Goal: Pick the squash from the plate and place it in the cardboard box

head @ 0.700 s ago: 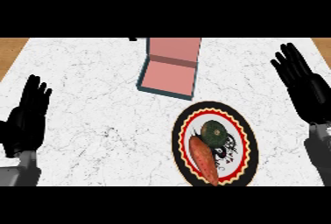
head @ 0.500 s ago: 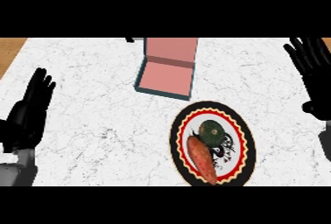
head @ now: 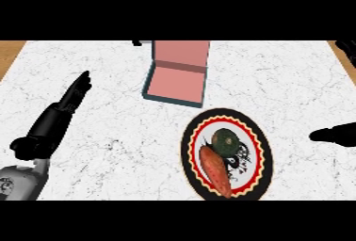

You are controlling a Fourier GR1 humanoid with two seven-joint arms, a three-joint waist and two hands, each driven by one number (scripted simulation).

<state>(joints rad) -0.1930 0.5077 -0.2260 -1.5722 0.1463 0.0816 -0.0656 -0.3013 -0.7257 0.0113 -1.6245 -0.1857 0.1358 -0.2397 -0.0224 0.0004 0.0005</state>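
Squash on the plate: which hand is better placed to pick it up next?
Probably the right. The right hand shows at the view's right edge, level with the plate and nearer the squash; the left hand, fingers straight, lies far across the counter.

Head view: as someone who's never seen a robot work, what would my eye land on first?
Probably the red-and-yellow-rimmed plate right of centre, carrying a dark green squash with a long orange-red vegetable beside it. Farther up the counter lies an open cardboard box with a pink inside, and a black left hand lies outstretched at the left.
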